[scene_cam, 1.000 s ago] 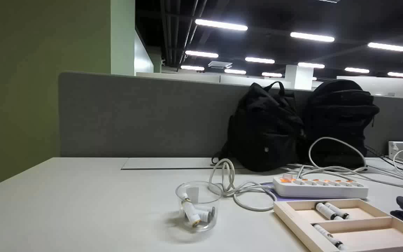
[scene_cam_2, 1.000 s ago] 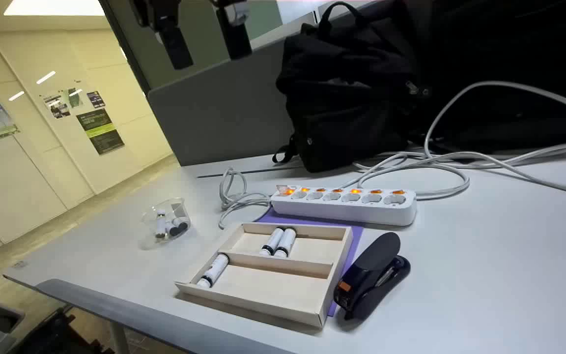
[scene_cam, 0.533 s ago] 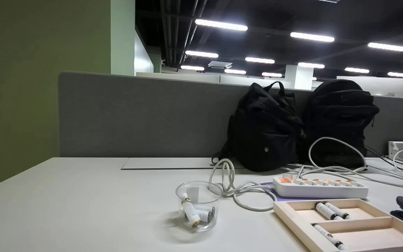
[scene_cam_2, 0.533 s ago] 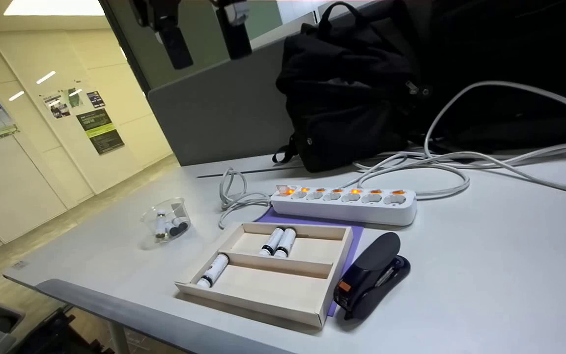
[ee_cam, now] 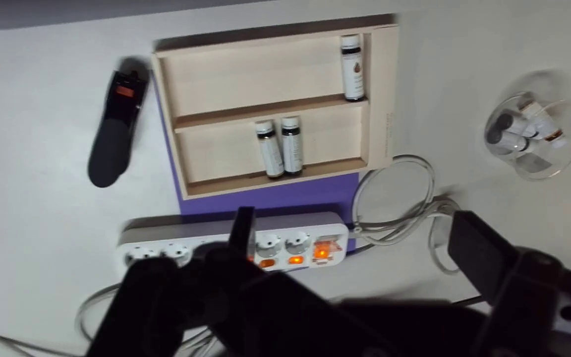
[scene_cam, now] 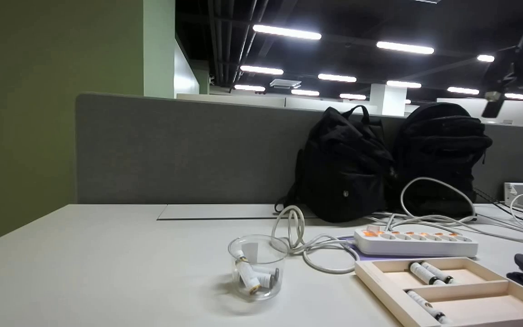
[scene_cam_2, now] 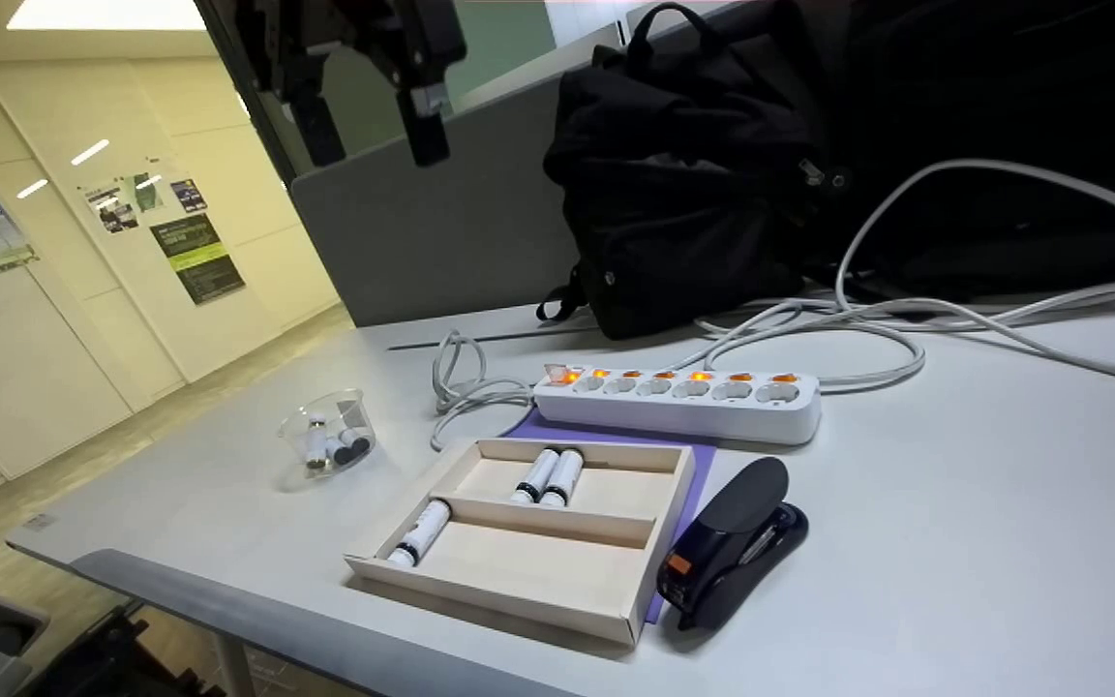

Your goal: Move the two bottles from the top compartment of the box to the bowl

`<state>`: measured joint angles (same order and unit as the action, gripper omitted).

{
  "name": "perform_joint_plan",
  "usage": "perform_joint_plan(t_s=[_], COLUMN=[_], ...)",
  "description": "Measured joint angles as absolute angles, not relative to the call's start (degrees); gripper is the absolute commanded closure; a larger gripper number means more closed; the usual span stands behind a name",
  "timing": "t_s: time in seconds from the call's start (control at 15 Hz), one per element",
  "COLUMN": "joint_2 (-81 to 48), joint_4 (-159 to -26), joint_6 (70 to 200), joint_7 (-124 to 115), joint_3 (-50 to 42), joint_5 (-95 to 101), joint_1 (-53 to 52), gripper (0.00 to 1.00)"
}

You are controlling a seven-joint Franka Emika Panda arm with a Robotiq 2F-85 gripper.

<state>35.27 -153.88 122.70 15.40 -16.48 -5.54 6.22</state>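
Backpacks (scene_cam: 345, 175), both black, stand before a grey partition (scene_cam: 189, 150) in an exterior view. In front lie pale looping cables (scene_cam: 299, 250) and a white power strip (scene_cam: 418, 245), the latter just behind the box (scene_cam: 379, 288). A coil of the cables takes up part of the gap between the box and the bowl (scene_cam: 268, 261), toward the back; further bottles (scene_cam: 247, 274) lie inside the bowl. High at the right edge hangs the gripper (scene_cam: 517, 116), spread wide.

In an exterior view, the two bottles (scene_cam_2: 563, 474) lie side by side in the top compartment (scene_cam_2: 625, 484), the section nearer the power strip. A third bottle (scene_cam_2: 422, 530) lies at the end of the neighbouring compartment (scene_cam_2: 538, 561). A dark stapler (scene_cam_2: 727, 508) sits close by the box, at the end away from the bowl.

In the wrist view, the gripper shows at the bottom, its sides well apart, and hides part of the power strip. A purple sheet (ee_cam: 270, 198) shows between strip and box, and a loop of the cables lies just beside the box's bowl-side corner.
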Motion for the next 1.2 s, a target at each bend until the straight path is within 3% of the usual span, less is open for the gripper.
perform_joint_plan(t_s=[0.53,0.87,1.2], joint_2=[18.08,0.90,-13.25], joint_4=[-159.05,-156.45,-148.81], joint_6=[144.69,162.12,167.10], joint_7=[16.24,17.54,13.98], joint_3=[-7.67,-5.04,-4.41], joint_5=[-10.29,-10.05,-4.10], joint_1=[-4.41,-5.42,-2.37], gripper=[0.00,0.00,0.00])
